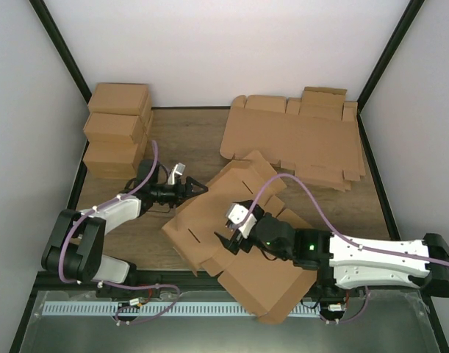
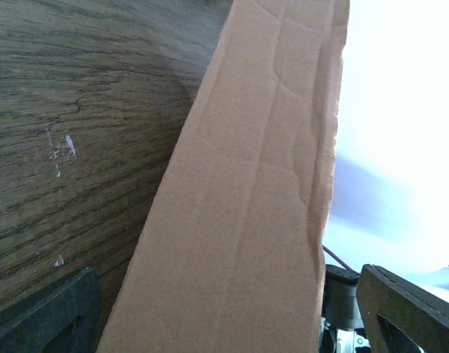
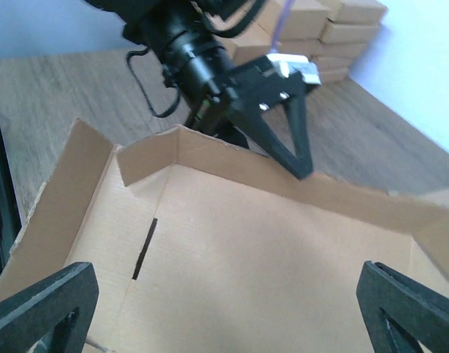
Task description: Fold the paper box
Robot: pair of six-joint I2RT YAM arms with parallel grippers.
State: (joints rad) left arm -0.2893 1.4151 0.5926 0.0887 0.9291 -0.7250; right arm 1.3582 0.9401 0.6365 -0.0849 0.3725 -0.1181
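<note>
Cardboard: paper box lies beneath both grippers, walls raised.
Left gripper: spread, straddling one wall, likely steadying it.
Right gripper: spread above the box, gripping nothing.

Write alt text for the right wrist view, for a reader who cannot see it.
A half-folded brown paper box fills the view, its side walls raised around a flat panel with a narrow slot. The left gripper reaches over the far wall, fingers open either side of it; the right gripper shows its own fingers wide apart at the bottom corners.
</note>
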